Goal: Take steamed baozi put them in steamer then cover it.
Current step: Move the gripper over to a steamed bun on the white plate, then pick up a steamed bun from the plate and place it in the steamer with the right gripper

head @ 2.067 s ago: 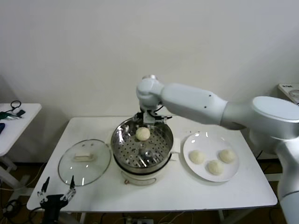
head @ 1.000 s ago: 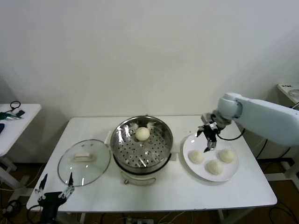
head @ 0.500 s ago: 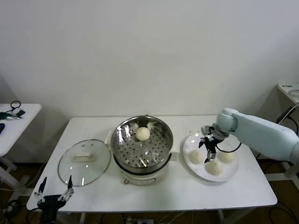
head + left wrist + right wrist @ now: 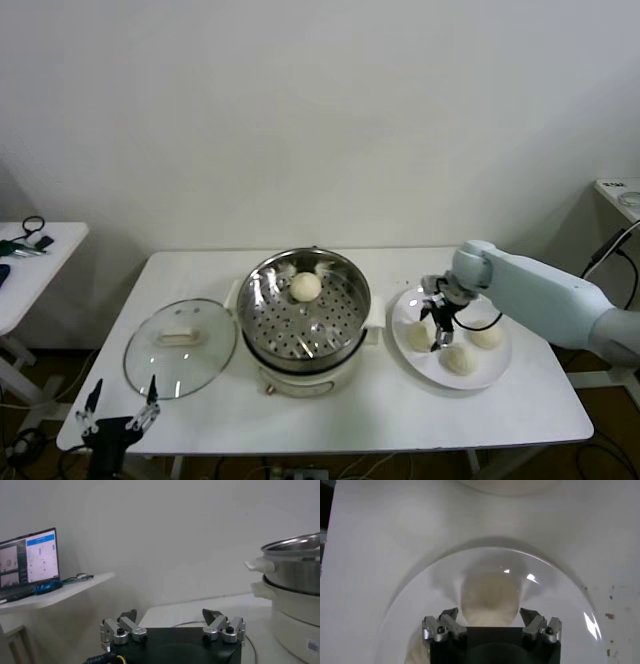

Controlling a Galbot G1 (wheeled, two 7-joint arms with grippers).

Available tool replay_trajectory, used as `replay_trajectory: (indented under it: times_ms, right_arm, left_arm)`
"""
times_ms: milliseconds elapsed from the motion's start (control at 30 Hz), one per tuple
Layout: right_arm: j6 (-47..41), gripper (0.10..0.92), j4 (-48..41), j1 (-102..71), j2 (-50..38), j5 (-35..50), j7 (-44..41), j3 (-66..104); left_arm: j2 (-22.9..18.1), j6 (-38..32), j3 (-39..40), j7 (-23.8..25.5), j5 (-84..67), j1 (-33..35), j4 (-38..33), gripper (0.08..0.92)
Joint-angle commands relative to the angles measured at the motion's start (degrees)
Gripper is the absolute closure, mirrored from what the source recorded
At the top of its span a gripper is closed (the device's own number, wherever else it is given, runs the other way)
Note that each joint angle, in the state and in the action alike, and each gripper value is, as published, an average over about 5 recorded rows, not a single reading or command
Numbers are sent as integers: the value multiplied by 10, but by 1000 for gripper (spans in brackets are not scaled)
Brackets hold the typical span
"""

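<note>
- We are seeing the steamer [image 4: 304,320] uncovered mid-table, one bun [image 4: 305,286] inside.
- The cover [image 4: 180,347] is lying at the table's left edge.
- Three buns are waiting on the plate [image 4: 497,368] toward the right edge.
- Our right gripper [image 4: 437,322], wide open, is straddling the leftmost bun [image 4: 487,600], not yet gripping.
- Our left gripper [image 4: 119,412], open and empty, is idling off the front-left corner.

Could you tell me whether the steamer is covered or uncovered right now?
Uncovered. The cover lies flat on the table beside the steamer, whose open tray shows one baozi.

We see a smooth white right arm [image 4: 540,285] with a black cable; each claw [image 4: 491,622] has black, silver-screwed fingers.
</note>
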Motion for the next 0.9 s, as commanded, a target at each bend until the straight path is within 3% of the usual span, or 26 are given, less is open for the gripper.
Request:
replay_trajectory:
  times_ms: [33,467,700,900]
  right_arm:
    - [1,204,-16,-10,12,-4,0,6]
    - [4,325,-18,-6,12,-1,-6,6]
    - [3,338,-5,21,-1,20,-4,-5]
    - [4,338,22,116,-23,86,-8,-51]
  left_arm:
    - [1,0,0,0,-2,0,1,177]
    - [0,-1,2,-1,-1,1,4,177]
    - [2,-3,-1,-2,-4,4,3,177]
    - [0,1,0,-1,-3,3,0,177]
